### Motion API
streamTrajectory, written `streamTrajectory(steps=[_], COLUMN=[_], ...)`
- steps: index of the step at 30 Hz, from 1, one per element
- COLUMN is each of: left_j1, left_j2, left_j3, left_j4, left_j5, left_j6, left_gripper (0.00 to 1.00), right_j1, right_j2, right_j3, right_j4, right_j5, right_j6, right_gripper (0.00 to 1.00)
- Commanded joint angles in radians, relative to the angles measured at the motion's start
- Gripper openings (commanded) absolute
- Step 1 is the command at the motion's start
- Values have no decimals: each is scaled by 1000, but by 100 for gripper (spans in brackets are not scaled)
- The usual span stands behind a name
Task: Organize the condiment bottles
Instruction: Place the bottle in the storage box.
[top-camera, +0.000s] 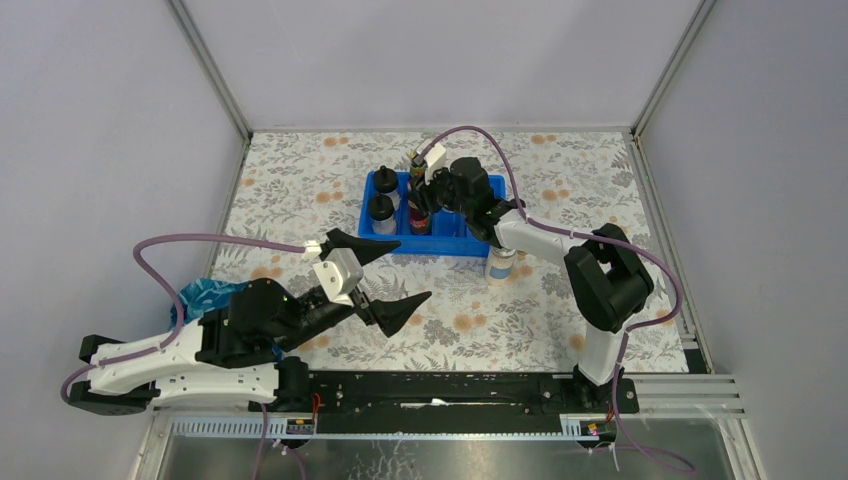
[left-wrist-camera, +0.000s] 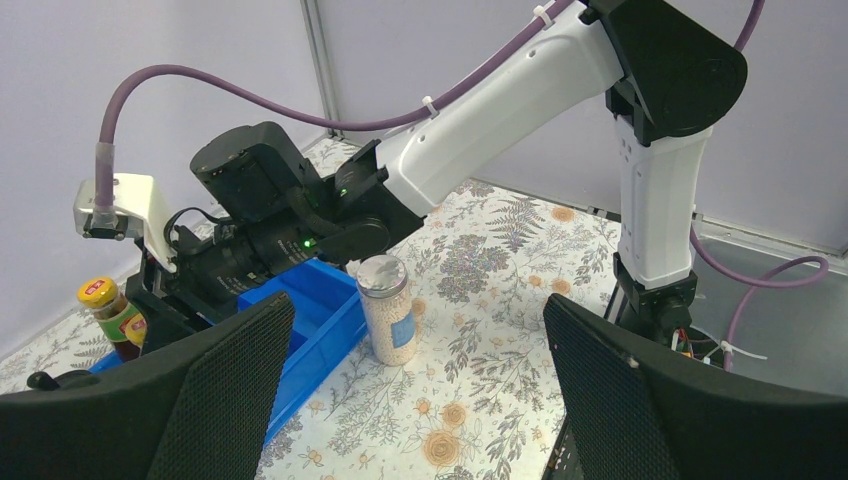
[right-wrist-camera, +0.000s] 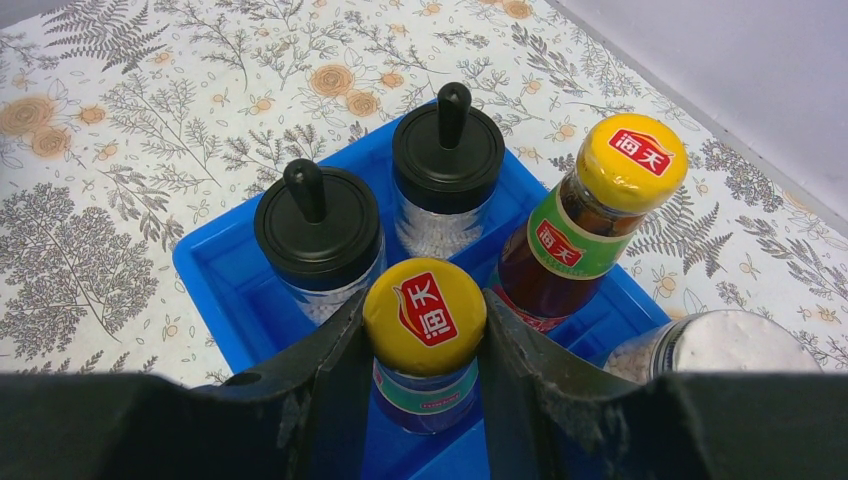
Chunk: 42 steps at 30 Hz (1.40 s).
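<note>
The blue tray (top-camera: 445, 243) holds two black-domed clear bottles (right-wrist-camera: 318, 225) (right-wrist-camera: 447, 150) and two dark bottles with yellow caps. My right gripper (right-wrist-camera: 424, 345) is shut on the nearer yellow-capped bottle (right-wrist-camera: 424, 310), inside the tray (right-wrist-camera: 215, 275). The other yellow-capped bottle (right-wrist-camera: 620, 165) stands beside it. A silver-lidded jar (right-wrist-camera: 715, 345) shows at the right, seemingly in the tray. A second silver-lidded jar (top-camera: 500, 265) (left-wrist-camera: 388, 310) stands on the table beside the tray. My left gripper (top-camera: 395, 272) (left-wrist-camera: 420, 400) is open and empty, well short of that jar. The black-capped bottles are in view.
A crumpled teal thing (top-camera: 205, 293) lies by the left arm. The right arm (left-wrist-camera: 500, 110) reaches over the tray's near right side. The floral mat (top-camera: 300, 180) covers the table, with walls on three sides.
</note>
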Motion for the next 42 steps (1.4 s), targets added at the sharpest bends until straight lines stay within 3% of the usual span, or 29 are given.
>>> streamTrajectory(steps=[1,4,9,42], left_j1=[8,8,8,8], left_j2=[-7,-7,-8,2], left_j3=[-8,-8,-8,7], left_j4=[15,13,13,15], left_j5=[4,5,5,-37], left_j6=[8,9,9,3], left_gripper=[99,99,99,99], right_j1=[-6,-6,-6,-6], right_j2=[-62,-58,-55,-149], right_j3=[-2,-1,5,140], right_j4=[65,62,53,-68], right_j5=[3,0,-7,-23], right_j6=[9,10,11,-8], right_gripper=[48,59,66,81])
